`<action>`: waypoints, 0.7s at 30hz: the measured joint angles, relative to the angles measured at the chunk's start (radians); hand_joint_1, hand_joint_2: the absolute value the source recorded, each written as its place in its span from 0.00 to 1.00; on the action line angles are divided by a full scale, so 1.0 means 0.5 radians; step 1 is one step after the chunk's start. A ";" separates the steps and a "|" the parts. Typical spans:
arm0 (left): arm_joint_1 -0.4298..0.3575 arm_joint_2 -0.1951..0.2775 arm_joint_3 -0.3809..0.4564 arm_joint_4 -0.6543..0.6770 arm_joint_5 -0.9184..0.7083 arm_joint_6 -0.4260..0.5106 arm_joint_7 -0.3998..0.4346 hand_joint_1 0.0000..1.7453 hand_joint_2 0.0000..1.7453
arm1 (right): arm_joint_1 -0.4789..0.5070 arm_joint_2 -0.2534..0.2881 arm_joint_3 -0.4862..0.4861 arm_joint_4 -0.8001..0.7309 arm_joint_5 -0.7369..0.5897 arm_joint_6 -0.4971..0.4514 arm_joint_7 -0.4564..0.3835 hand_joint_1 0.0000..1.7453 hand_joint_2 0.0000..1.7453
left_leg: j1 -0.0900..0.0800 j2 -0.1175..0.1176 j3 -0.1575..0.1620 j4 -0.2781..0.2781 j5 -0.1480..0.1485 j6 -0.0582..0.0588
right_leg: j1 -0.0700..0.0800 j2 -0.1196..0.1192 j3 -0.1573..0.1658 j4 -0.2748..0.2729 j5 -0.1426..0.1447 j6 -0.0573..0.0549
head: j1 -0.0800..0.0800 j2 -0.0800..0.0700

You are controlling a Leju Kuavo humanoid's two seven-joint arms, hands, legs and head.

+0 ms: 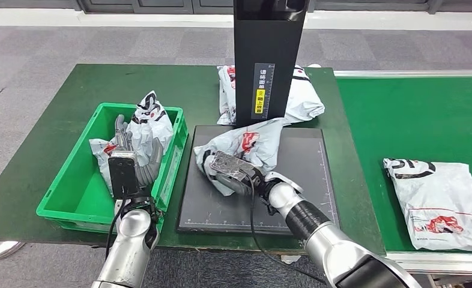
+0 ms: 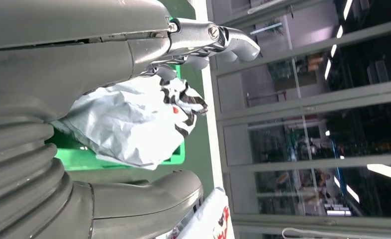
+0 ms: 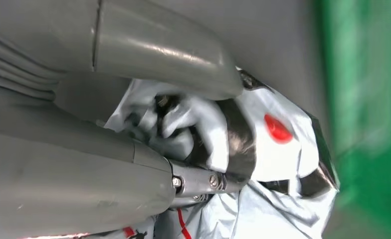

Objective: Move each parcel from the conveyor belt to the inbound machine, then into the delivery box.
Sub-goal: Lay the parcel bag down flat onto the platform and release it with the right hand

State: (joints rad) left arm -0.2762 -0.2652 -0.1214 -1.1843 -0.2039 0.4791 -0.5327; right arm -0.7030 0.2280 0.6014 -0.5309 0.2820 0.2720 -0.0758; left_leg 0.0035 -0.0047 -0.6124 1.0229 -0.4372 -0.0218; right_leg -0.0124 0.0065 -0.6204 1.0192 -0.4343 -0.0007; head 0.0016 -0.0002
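A crumpled grey parcel point(image 1: 254, 141) lies on the black plate of the inbound machine point(image 1: 305, 180). My right hand point(image 1: 230, 170) grips its near end; in the right wrist view the fingers point(image 3: 203, 129) are curled into the parcel's wrinkled film point(image 3: 278, 149). A second parcel point(image 1: 152, 123) stands in the green delivery box point(image 1: 71, 162). My left hand point(image 1: 139, 157) hovers at the box's near right side just in front of that parcel point(image 2: 129, 124), fingers point(image 2: 218, 40) and thumb spread apart, holding nothing. A flat parcel point(image 1: 441, 201) lies on the green conveyor belt point(image 1: 414, 120) at the right.
The machine's black post point(image 1: 268, 60) rises at the back of the plate. Another parcel point(image 1: 302, 99) lies behind the post on the green table point(image 1: 101, 84). The belt's metal rail point(image 1: 402, 73) runs along the right.
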 joint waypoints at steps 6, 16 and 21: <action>0.060 0.012 0.033 -0.047 0.009 0.065 -0.037 0.00 1.00 | 0.014 0.044 -0.079 -0.179 -0.563 0.335 -0.267 0.00 0.00 | 0.001 0.000 -0.001 0.000 0.000 0.000 | 0.001 0.000 0.000 0.000 0.000 0.000 | 0.000 0.000; 0.132 0.017 0.128 -0.123 -0.026 0.149 -0.082 0.00 1.00 | 0.006 0.009 -0.173 -0.765 -1.026 0.195 -0.329 0.00 0.00 | 0.001 0.000 -0.001 0.001 0.000 0.000 | -0.001 -0.001 0.000 0.000 0.000 0.000 | 0.000 0.000; 0.131 0.017 0.171 -0.139 -0.073 0.167 -0.067 0.00 1.00 | -0.034 -0.060 -0.262 -0.882 -0.948 -0.119 -0.258 0.00 0.00 | 0.001 -0.001 0.000 0.001 0.000 0.000 | -0.001 -0.002 0.001 0.000 0.000 0.000 | 0.000 0.000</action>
State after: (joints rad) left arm -0.2106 -0.2567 -0.0359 -1.2536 -0.2405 0.5629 -0.5662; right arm -0.7200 0.1978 0.4704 -0.9718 -0.1921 0.2124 -0.2046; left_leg 0.0038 -0.0054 -0.6126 1.0232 -0.4371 -0.0217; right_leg -0.0128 0.0055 -0.6199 1.0190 -0.4343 -0.0007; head 0.0016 -0.0002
